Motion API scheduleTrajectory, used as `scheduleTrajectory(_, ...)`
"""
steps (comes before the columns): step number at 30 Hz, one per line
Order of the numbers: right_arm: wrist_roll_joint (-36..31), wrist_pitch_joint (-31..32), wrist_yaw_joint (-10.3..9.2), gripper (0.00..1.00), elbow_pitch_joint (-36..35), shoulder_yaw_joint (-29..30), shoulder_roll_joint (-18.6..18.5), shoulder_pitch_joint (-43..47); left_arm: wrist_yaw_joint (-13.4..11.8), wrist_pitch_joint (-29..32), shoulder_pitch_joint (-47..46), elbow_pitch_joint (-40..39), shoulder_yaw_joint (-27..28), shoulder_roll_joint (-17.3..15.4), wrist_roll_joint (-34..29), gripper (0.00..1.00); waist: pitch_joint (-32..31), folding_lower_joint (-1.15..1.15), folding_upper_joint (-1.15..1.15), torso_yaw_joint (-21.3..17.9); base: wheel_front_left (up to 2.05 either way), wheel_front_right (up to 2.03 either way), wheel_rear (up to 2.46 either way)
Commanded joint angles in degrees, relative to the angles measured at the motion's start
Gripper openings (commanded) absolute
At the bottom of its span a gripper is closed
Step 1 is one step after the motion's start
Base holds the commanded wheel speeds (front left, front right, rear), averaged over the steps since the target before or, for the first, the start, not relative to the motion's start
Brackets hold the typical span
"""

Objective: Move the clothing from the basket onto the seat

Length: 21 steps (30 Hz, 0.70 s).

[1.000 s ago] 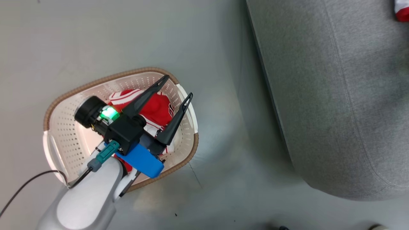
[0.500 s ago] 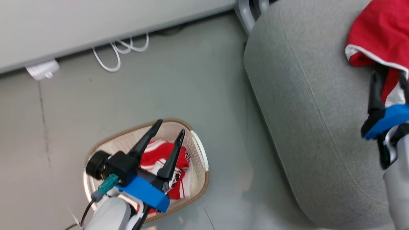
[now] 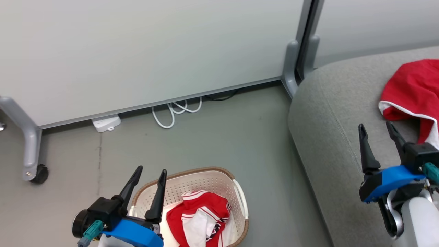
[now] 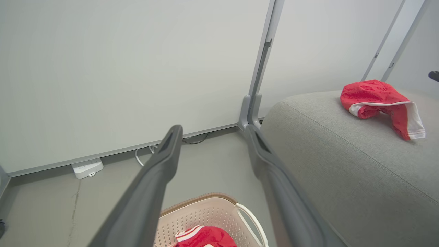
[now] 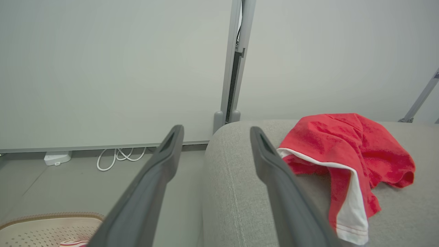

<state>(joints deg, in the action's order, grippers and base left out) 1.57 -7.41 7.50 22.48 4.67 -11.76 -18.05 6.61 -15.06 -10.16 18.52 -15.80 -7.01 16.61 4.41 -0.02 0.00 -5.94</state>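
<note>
The cream basket [image 3: 212,180] stands on the floor at the bottom of the head view, and the red-and-white striped jersey [image 3: 200,219] is bunched inside it. Just left of and above the basket's near rim my left gripper [image 3: 150,171] hangs open and empty. On the light-grey seat [image 3: 329,113] at the right lies the plain red garment with white edging [image 3: 411,89], also plain in the right wrist view [image 5: 343,154]. My right gripper [image 3: 376,127] is open and empty over the seat, just short of that garment.
A pale partition wall [image 3: 137,51] with grey metal posts [image 3: 301,44] runs along the back. White cables [image 3: 175,111] and a white power box [image 3: 106,122] lie at its foot. At the far left stands a grey leg on a caster [image 3: 36,173].
The head camera has tilted up, bringing the wall and my right gripper into view. My left gripper has risen out of the basket, empty. My right gripper has come clear of the red garment on the seat.
</note>
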Motion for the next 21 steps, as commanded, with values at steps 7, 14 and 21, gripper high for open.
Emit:
scheduleTrajectory(7,0.0,4.8,-0.02,1.0,-13.0,0.2,3.8,9.6,-0.4,-0.2,1.3,0.4,4.7,1.2,-1.3,1.0,-2.7,0.02,0.0,5.0,0.0,0.0,0.0)
scheduleTrajectory(14,1.2,8.7,-0.02,1.0,-20.5,-2.2,6.0,14.6,-0.3,-0.2,2.0,0.7,9.0,1.7,-2.8,1.0,-3.0,0.02,0.0,6.8,0.0,0.0,0.0)
scheduleTrajectory(21,1.5,9.1,-0.02,1.0,-22.4,-2.3,7.0,16.4,0.0,-0.2,2.1,1.0,11.5,2.0,-4.0,1.0,-3.4,0.02,0.0,7.9,0.0,0.0,0.0)
